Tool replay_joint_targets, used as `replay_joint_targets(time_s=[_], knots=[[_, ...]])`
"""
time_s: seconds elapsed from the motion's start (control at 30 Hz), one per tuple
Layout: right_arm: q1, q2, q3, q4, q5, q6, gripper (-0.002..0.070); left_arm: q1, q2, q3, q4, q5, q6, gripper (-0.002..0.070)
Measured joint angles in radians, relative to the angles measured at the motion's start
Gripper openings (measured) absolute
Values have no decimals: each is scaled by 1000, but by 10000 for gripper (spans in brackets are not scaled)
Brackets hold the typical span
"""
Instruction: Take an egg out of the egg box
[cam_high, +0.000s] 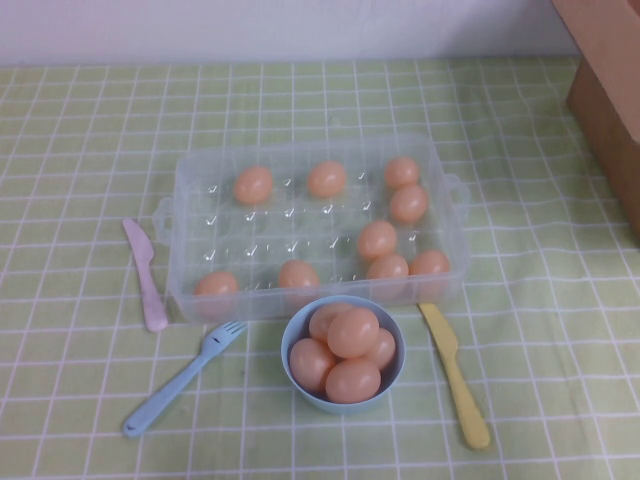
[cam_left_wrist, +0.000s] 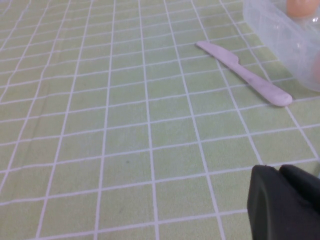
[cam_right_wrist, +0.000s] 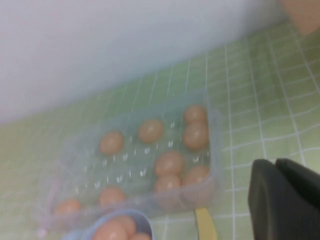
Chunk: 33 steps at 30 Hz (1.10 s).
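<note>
The clear plastic egg box (cam_high: 181, 240) lies in the middle of the table and holds several peach-orange eggs, such as one egg (cam_high: 253, 185) at its back left. Neither gripper shows in the high view. My left gripper (cam_left_wrist: 279, 169) is shut and empty, low over the cloth to the left of the box; a corner of the box (cam_left_wrist: 280, 35) shows in its view. My right gripper (cam_right_wrist: 275, 162) is shut and empty, raised off to the right of the box (cam_right_wrist: 75, 155), apart from its eggs (cam_right_wrist: 169, 163).
A light-blue bowl (cam_high: 291, 338) heaped with eggs stands right in front of the box. A pink knife (cam_high: 146, 275) lies to the box's left, a blue fork (cam_high: 180, 380) at front left, a yellow knife (cam_high: 455, 375) at front right. A cardboard box (cam_high: 610, 90) stands at the back right.
</note>
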Motion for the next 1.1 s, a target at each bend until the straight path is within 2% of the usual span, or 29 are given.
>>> replay_joint_targets(time_s=[0.17,0.3,0.47,0.57,0.8,0.97,1.1], knots=[[1,373,-274,-68,196,-199,-20,0,0,0,0,0,0,-3],[1,621,-428,-23,288,-281,-20,0,0,0,0,0,0,-3],[1,903,-705,-79,538,-355,-20,0,0,0,0,0,0,-3],[7,1074,-913,-194,687,-280,-20,0,0,0,0,0,0,-3],[130,1401,-1404,-663,923,10,-20,0,0,0,0,0,0,-3],[202,1595,-1677,-759,986,73,-20,0,0,0,2,0,0,-3],[238,1668,-1747,-771,994,81,-20,0,0,0,2,0,0,-3]])
